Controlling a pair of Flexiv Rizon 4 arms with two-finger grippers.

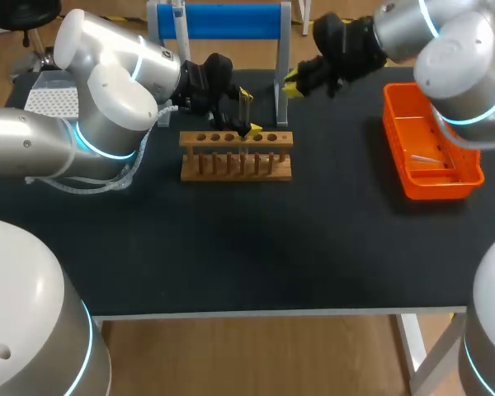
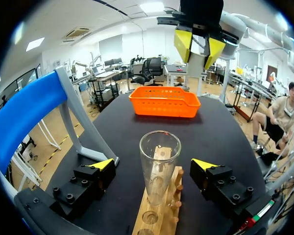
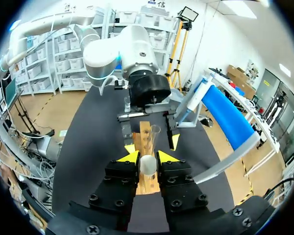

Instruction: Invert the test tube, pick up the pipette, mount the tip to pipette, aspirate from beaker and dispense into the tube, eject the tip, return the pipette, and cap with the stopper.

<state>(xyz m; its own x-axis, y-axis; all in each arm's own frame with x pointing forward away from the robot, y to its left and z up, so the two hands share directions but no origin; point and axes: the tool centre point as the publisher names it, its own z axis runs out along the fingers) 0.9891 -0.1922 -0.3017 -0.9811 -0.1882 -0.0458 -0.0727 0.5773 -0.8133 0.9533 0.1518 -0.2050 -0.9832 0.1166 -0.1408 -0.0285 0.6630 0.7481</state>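
Note:
A clear glass test tube [image 2: 159, 164] stands upright, mouth up, in the wooden rack [image 1: 236, 157]. My left gripper [image 2: 154, 166] is open, one finger on each side of the tube and neither touching it; in the head view the left gripper [image 1: 249, 113] hangs over the rack's right half. My right gripper [image 3: 148, 159] is shut on a small white stopper [image 3: 148, 165]. It hovers above and beyond the rack's right end [image 1: 291, 82], facing the tube [image 3: 153, 137] and the left gripper.
An orange basket [image 1: 433, 177] holding a small clear piece sits at the right of the table. A blue-barred stand [image 1: 219, 21] rises along the back edge. A white tip box [image 1: 49, 101] lies at the far left, behind my left arm.

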